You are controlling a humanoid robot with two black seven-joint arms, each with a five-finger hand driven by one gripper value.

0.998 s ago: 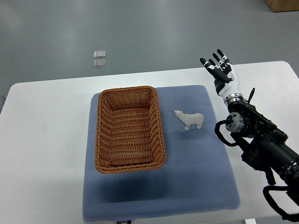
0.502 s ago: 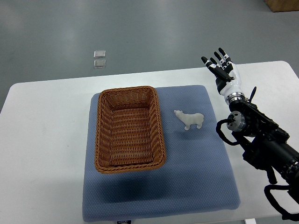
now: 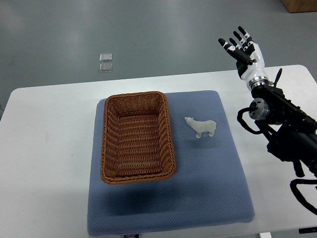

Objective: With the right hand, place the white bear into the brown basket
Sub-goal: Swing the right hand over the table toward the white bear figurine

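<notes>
Brown basket and white bear on blue mat; right hand clear of both.
Brown basket (image 3: 137, 137) sits empty at left; white bear (image 3: 201, 127) stands just right of it on the blue mat (image 3: 198, 188); right hand (image 3: 243, 46), fingers spread, holds nothing, beyond the worktop's (image 3: 49, 148) far-right edge.

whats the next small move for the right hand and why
Probably swing the right hand left and down over the white bear. Its fingers are spread and empty, far beyond the bear, which stands on the blue mat beside the empty basket.
</notes>
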